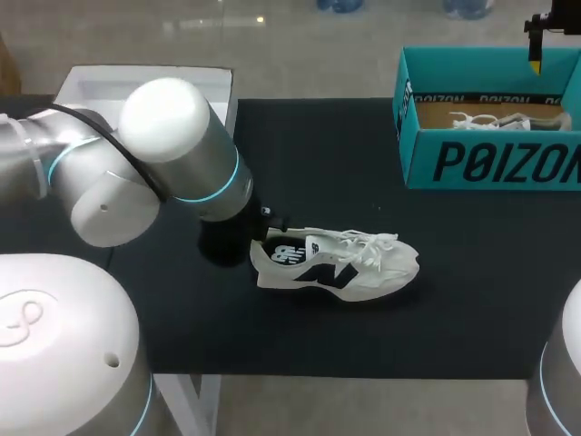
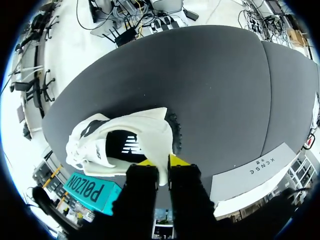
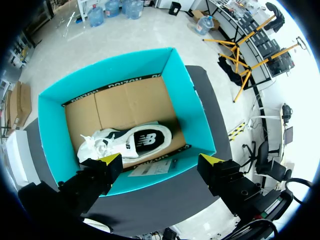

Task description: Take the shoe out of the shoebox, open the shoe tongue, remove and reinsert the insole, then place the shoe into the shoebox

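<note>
Two shoes are seen. One white shoe point(image 1: 338, 263) lies on the dark table point(image 1: 300, 154), well apart from the teal shoebox point(image 1: 490, 163), in which a second shoe point(image 3: 127, 142) is laid. The left gripper point(image 2: 163, 162) is clamped on the white shoe's heel wall, which is pinched between its fingers. The right gripper point(image 3: 161, 161) is spread wide above the shoebox, with nothing held. The white shoe is judged light and soft-walled, so firmer purchase is expected at the heel or sole. Ample bare table is left around it. The shoebox walls and the near table edge are to be minded.
</note>
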`<state>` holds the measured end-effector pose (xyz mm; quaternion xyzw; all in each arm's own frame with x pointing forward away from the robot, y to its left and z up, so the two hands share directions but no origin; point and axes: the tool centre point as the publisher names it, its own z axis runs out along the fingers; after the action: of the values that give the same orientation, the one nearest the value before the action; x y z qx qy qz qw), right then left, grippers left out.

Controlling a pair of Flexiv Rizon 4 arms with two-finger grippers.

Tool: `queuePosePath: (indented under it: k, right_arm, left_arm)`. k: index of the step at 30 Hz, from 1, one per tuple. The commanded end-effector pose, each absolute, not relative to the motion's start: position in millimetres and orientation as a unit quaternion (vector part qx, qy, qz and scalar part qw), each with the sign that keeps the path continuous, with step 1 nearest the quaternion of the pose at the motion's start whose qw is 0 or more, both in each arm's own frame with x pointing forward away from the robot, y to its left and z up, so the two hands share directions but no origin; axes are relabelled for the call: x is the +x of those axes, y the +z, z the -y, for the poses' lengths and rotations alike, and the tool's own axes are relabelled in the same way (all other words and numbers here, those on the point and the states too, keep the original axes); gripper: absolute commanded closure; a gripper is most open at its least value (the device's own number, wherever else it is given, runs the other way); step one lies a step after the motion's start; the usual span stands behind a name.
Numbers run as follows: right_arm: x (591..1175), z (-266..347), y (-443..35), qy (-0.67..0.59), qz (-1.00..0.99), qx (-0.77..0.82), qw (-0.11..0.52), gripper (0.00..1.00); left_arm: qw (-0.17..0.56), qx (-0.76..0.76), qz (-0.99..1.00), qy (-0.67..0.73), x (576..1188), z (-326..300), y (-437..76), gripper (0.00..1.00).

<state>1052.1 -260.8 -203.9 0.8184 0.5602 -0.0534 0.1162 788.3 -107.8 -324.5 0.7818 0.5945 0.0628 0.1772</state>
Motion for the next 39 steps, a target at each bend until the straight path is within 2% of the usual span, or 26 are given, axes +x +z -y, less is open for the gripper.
queuePosePath:
  k: [1,25,27,28,39]
  right_arm:
    - [1052,261,-204,-0.053,-0.56,0.818,0.117,0.0]
    - [1052,261,-204,-0.053,-0.56,0.818,0.117,0.0]
    - [1052,261,-204,-0.053,-0.56,0.818,0.117,0.0]
    - [1052,261,-204,-0.053,-0.56,0.818,0.117,0.0]
    - [1052,261,-204,-0.053,-0.56,0.818,0.117,0.0]
  left_arm:
    - [0.172,0.782,-0.595,0.064,793,115,-332,1.0]
    - [0.146,0.788,-0.594,0.069,793,116,-349,1.0]
    - [0.143,0.788,-0.595,0.07,793,116,-350,0.25]
    - [0.142,0.788,-0.595,0.071,793,116,-350,0.0]
    - [0.15,0.782,-0.601,0.076,799,111,-339,0.0]
